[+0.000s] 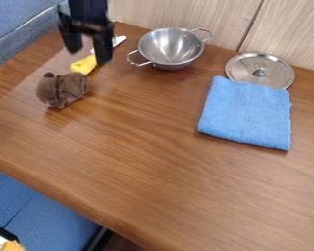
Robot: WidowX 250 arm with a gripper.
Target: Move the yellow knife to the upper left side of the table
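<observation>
Hangs in the upper left of the frame as a black gripper (88,56), with fingers spread and nothing visibly pinched between them. Lies just below and partly behind, also at the upper left, as a yellow knife (84,65), with handle close beside the brown plush toy (63,89) and blade slanting up and right. Seems already in the upper left part of the table (146,122), so probably calls for a clean lift, or at most a small nudge farther left. Could go wrong through too low a sideways swing, catching the handle with a fingertip and dragging it toward the middle of the frame. Might snag the soft toy too, from being so near, and shove both together. In a fresh grasp, risks closing on plush along with handle through poor alignment, or slipping off the thin blade through a grip too far up. Might also knock the steel pot (170,46) at the top centre by moving right without rising. Poses little threat to the blue cloth (247,112) or the lid (260,71), well apart at the right
</observation>
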